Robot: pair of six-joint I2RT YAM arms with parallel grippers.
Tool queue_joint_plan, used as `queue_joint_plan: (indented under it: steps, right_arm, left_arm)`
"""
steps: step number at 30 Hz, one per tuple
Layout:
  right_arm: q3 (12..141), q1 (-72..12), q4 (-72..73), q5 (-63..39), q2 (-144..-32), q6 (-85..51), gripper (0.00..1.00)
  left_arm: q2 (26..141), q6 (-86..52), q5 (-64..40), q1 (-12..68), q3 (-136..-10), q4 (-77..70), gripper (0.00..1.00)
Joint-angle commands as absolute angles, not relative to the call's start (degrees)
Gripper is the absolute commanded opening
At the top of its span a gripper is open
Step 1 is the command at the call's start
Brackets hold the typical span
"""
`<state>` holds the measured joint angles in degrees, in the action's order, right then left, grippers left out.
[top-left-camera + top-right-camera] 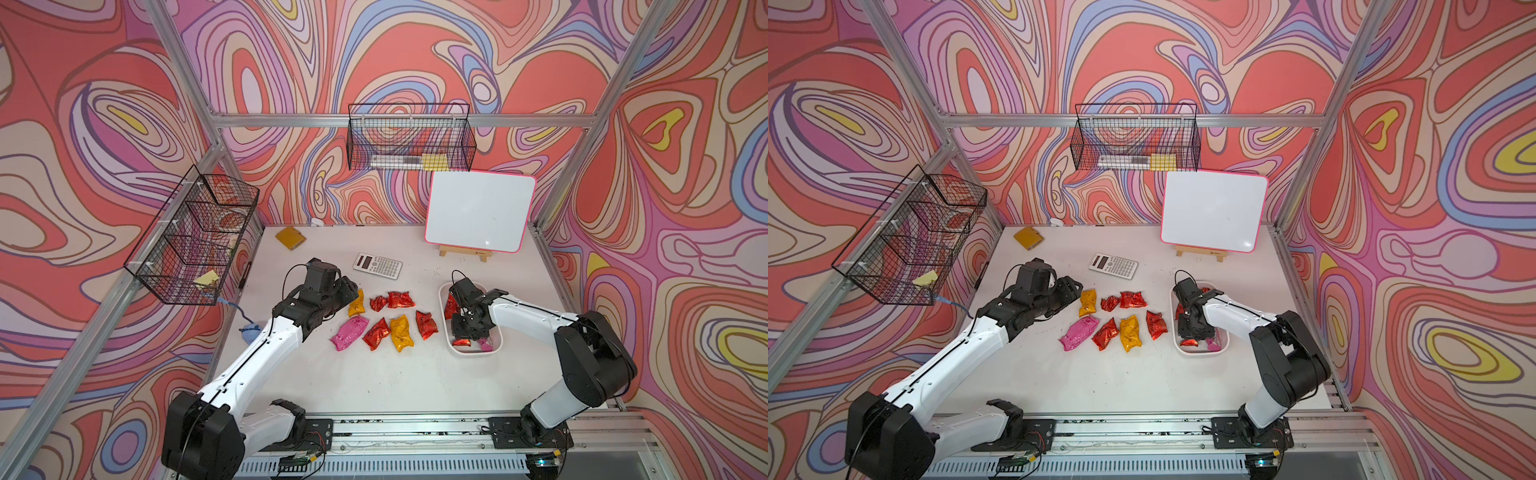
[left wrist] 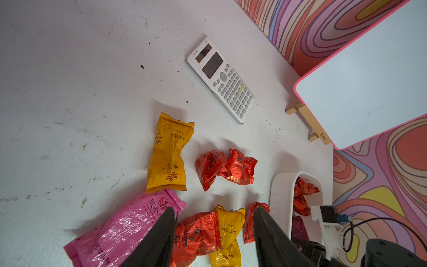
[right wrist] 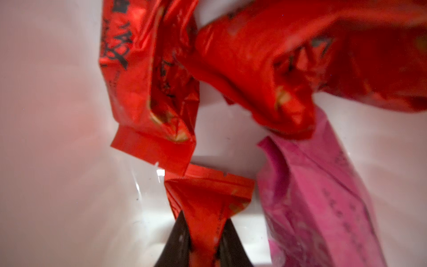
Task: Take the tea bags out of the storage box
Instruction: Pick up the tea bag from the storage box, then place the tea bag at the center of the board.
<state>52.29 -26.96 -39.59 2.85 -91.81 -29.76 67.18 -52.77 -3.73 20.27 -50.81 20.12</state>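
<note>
right hand (image 3: 204, 223) pinches a red tea bag (image 3: 208, 196) in the box

the right hand is down inside the white storage box (image 1: 475, 353), fingers squeezed tight on that red tea bag. just beside it lies a pink tea bag (image 3: 312, 196), with other red tea bags (image 3: 143, 81) close by. over to the left hand (image 2: 215, 211): jaws partly apart, gripping nothing, hovering over the loose tea bags (image 1: 376, 333) spread on the table (image 1: 374, 386), seven of them, between that arm and the box. a calculator (image 1: 377, 266) lies just behind them.
</note>
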Motion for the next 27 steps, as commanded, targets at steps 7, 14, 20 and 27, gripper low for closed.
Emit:
queue_joint_plan:
  steps: [7,14,20,27]
  right_arm:
    - [51.07,-26.89,-42.09,2.47,-85.23,-30.84,0.12]
    - [52.65,-27.01,-45.13,1.76,-78.24,-31.24,0.12]
    - [56.06,-29.53,-46.01,0.44,-74.06,-33.39,0.12]
    - [61.95,-41.99,-43.92,2.41,-77.52,-37.8,0.12]
  left_arm:
    - [66.4,-54.71,-3.61,20.1,-50.02,19.02,0.58]
    - [65.31,-56.3,-2.75,20.1,-48.4,18.77,0.57]
    - [64.41,-57.95,-1.83,20.12,-47.12,18.91,0.57]
    - [61.39,-59.11,1.14,20.09,-45.56,20.57,0.57]
